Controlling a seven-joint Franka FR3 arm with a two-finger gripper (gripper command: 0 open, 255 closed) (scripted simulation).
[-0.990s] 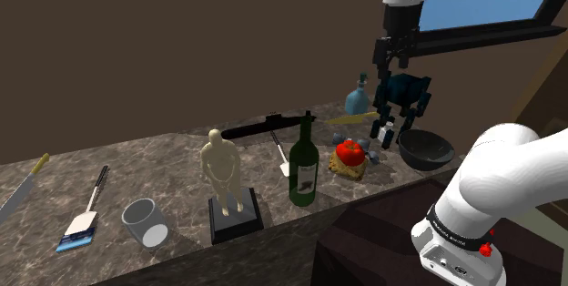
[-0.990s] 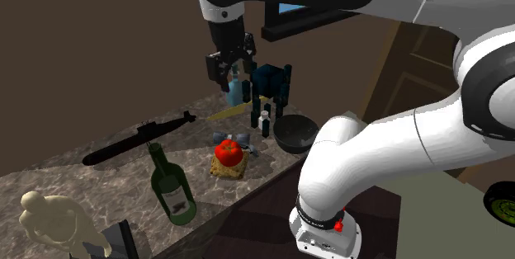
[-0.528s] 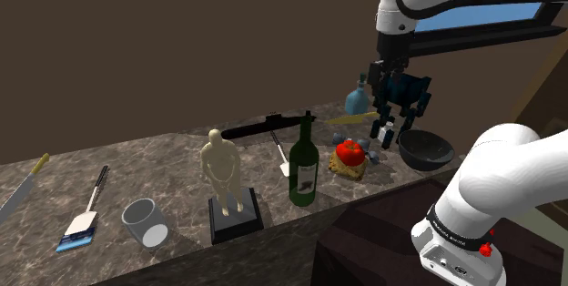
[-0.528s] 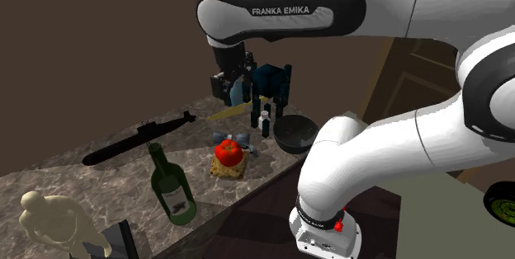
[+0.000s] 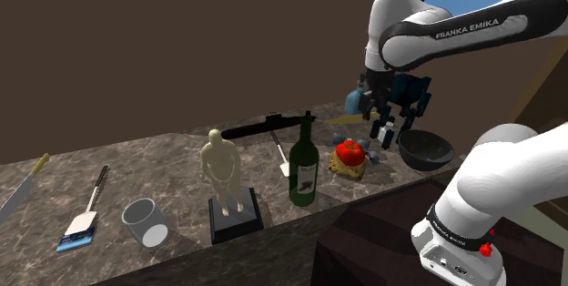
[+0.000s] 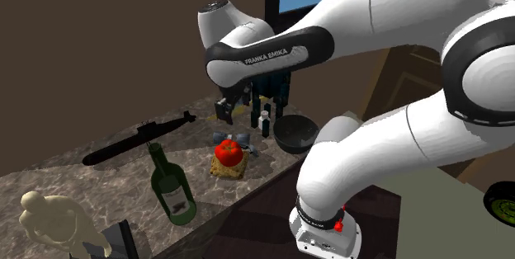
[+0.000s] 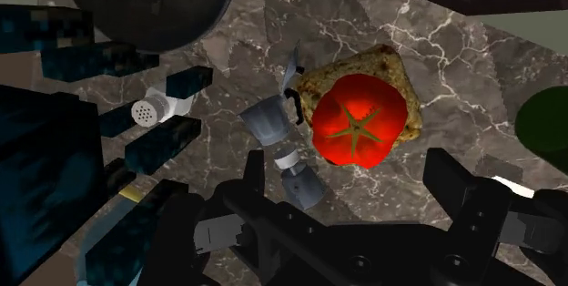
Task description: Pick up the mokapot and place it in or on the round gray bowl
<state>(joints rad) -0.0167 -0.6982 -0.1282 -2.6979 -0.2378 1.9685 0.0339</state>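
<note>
Marbled brown stone tops the table (image 5: pixel 164 161) in the shoulder view. The white arm bends down over it to the black two-finger hand (image 5: pixel 371 109), which hangs above the crowded far end. Below the hand, the small grey-blue metal mokapot (image 5: pixel 368 145) rests on the table, between a red tomato on a slice of brown bread (image 5: pixel 349 155) and the round dark grey bowl (image 5: pixel 425 149). A dark blue blocky toy robot (image 5: pixel 407 97) stands just behind the bowl. A tall green glass bottle (image 5: pixel 303 168) rises nearer the camera.

From the second exterior view, the hand (image 6: pixel 224 113) hovers over the table (image 6: pixel 74 179), roughly straight above the mokapot (image 6: pixel 239 139). The pot sits just behind the tomato (image 6: pixel 228 153). The bowl (image 6: pixel 295 133) lies to the view's right of the pot, apart from it. The bottle (image 6: pixel 171 187) stands closer to the camera.

Seen from the wrist, the hand (image 7: pixel 349 164) is open. Its fingers (image 7: pixel 255 179) stand well apart with nothing clasped between them. The mokapot (image 7: pixel 273 129) shows its hourglass body lengthwise on the table (image 7: pixel 437 56), with one end close beside one finger. Its black handle points toward the tomato (image 7: pixel 358 127), which it nearly touches. The bowl (image 7: pixel 150 2) lies beyond the pot and apart from it. A small white shaker (image 7: pixel 150 109) and the toy robot (image 7: pixel 50 157) lie off to one side of the pot.
</note>
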